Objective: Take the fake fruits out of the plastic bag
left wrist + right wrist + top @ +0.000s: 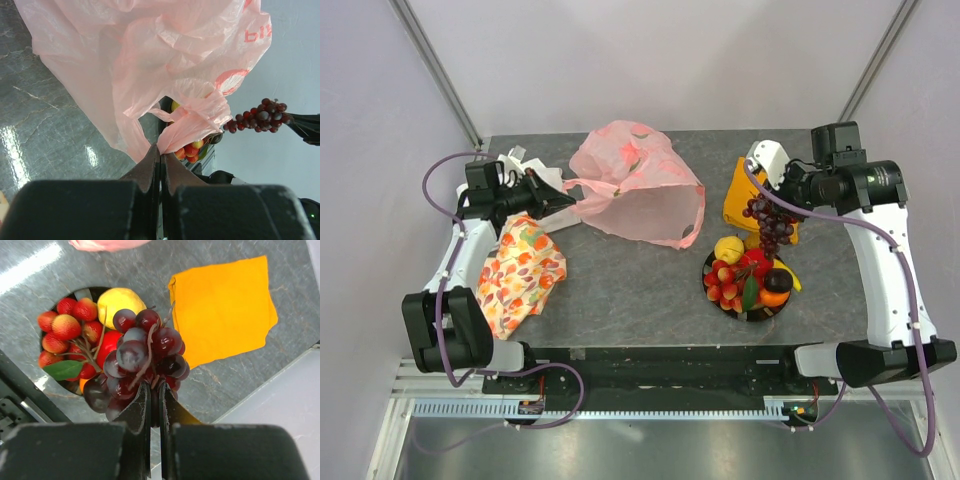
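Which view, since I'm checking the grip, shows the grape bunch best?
Right wrist: the grape bunch is large and central, its stem pinched in the right gripper. Top external shows it small, hanging from that gripper; left wrist shows it distant, beyond the plastic bag.

Pink, purple and loads of orange on grey stone

The plastic bag (640,185) is see-through pink with red print, and the grape bunch (145,350) is glossy dark purple. On the black plate (752,317) there's a red berry cluster (65,327) with a green leaf (62,369) and a yellow apple (120,301). The plain cloth (225,305) is yellow-orange. The floral cloth (520,272) is white with orange, red and green blobs. The table (640,290) is grey with pale marbled veins.
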### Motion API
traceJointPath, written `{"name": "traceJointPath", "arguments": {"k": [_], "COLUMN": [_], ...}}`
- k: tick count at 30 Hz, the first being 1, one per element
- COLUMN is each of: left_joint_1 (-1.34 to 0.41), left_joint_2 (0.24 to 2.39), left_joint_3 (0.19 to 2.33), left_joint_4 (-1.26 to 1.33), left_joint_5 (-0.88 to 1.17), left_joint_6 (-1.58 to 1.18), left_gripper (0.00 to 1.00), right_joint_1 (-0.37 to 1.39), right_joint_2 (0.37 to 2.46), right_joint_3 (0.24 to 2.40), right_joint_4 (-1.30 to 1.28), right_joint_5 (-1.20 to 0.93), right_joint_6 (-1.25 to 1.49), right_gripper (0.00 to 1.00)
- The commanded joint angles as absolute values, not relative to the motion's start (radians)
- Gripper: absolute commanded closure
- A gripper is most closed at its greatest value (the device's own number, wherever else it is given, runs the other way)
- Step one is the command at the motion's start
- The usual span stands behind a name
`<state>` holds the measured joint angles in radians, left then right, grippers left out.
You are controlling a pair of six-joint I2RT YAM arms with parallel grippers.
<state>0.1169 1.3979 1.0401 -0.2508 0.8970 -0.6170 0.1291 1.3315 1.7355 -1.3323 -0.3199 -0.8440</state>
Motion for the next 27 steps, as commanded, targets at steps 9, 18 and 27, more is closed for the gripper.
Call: {"name": "traceJointPath", "arguments": {"k": [9, 18, 27], "left_joint_1": [0.153, 0.160, 0.164], "left_joint_2": [1.333, 1.338, 1.335], "left_joint_3": [1.008, 0.997, 0.989], "left_joint_4": [-0.245, -0.236, -0.236], "left_joint_5": [0.902, 0.896, 0.897], "left_joint_6": [-0.614, -0.620, -0.620], "left_gripper": [0.99, 0.98, 0.98], "right_joint_1": [0.080, 0.080, 0.083], "right_joint_2": [1.350, 1.358, 1.391], "right_joint_3": [1.529, 1.459, 1.419], "right_joint_4": [-1.184, -1.187, -1.164], "right_joint_5": [-0.344, -0.403, -0.454], "right_joint_6": [-0.922, -0.937, -0.933], "right_gripper": [1.00, 0.99, 0.99]}}
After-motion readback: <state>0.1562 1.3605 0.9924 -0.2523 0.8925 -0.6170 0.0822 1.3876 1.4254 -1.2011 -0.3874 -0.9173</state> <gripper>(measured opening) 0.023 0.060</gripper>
